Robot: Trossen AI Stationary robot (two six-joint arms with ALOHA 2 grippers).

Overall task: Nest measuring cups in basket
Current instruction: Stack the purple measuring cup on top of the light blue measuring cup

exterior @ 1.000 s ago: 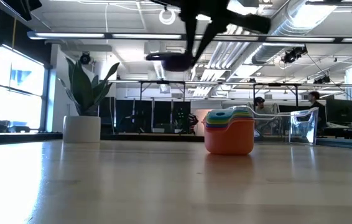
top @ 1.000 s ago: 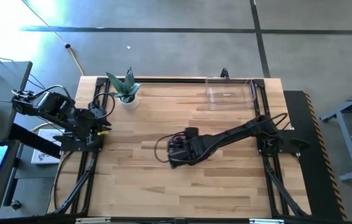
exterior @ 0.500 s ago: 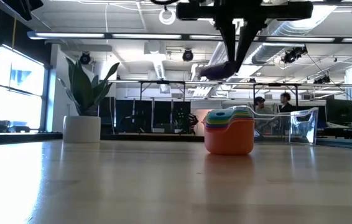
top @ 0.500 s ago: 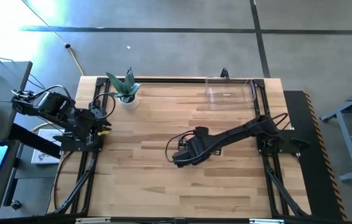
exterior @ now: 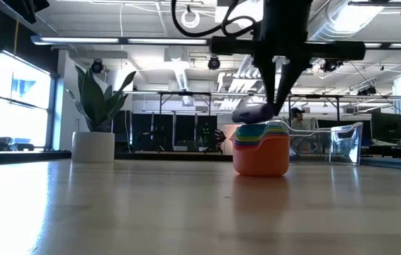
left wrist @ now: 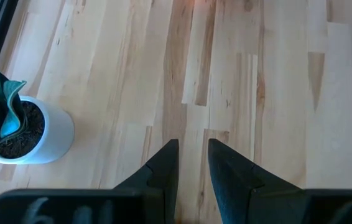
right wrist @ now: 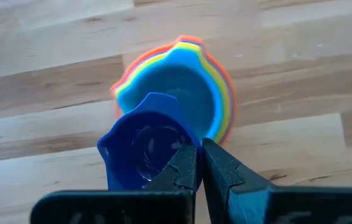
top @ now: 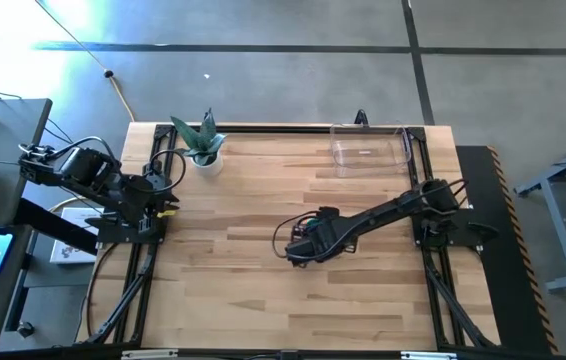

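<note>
A nested stack of measuring cups, orange outermost, stands on its base mid-table; the right wrist view shows its rainbow rims. My right gripper is shut on a blue cup close above the stack's top. The blue cup looks dark in the low view. The clear basket sits at the table's far right and shows in the low view as the basket. My left gripper waits at the table's left edge, open, with bare wood below it. My right gripper pinches the blue cup's wall at the rim. One finger lies over the cup's inside, the other outside. The fingers come steeply from above. The cup hangs mouth up, clear of the table.
A white pot with a green plant stands at the far left, close to my left arm. Black rails run along the table's left and right sides. Bare wood lies around the stack, toward the near edge.
My right gripper has carried the blue cup toward the table's right edge and downward, rolling a little. The cup has gone from high and left of the stack to just over the stack's top. The gripper stays shut on it.
</note>
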